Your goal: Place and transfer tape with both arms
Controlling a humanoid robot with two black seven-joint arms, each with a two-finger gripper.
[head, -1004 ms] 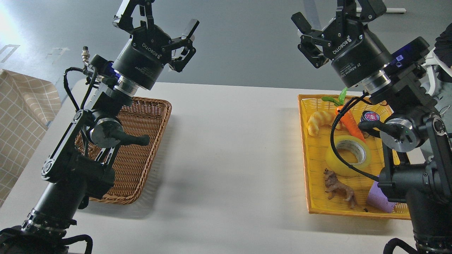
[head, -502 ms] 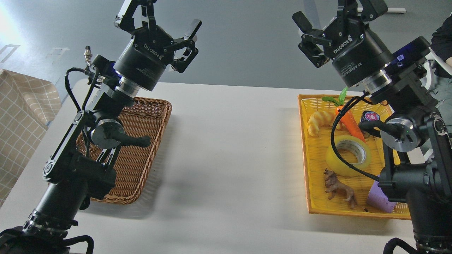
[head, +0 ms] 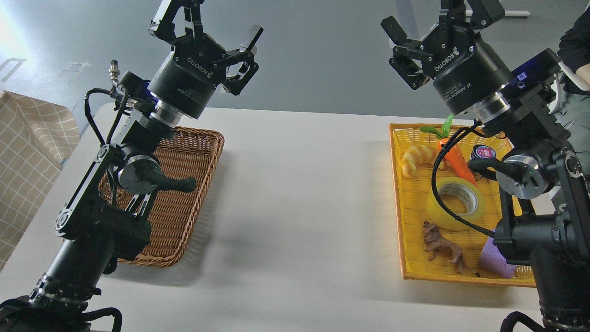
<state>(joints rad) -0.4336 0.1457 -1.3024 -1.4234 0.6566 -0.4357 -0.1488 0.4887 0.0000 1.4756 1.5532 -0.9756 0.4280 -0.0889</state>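
The yellow tape roll (head: 454,203) with its whitish core lies in the yellow basket (head: 400,198) at the right, partly crossed by a black cable. My right gripper (head: 438,16) is raised high above the basket's far end, open and empty. My left gripper (head: 207,20) is raised above the far end of the brown wicker basket (head: 193,184) at the left, open and empty. Both grippers are well above the table and far from the tape.
The yellow basket also holds a pale croissant toy (head: 417,158), an orange carrot toy (head: 454,157), a brown animal figure (head: 442,246), a purple object (head: 493,260) and a small round tin (head: 483,151). A checked cloth (head: 27,157) lies at far left. A person (head: 574,55) stands at far right.
Both arms stayed at the same height. The tape has not moved.
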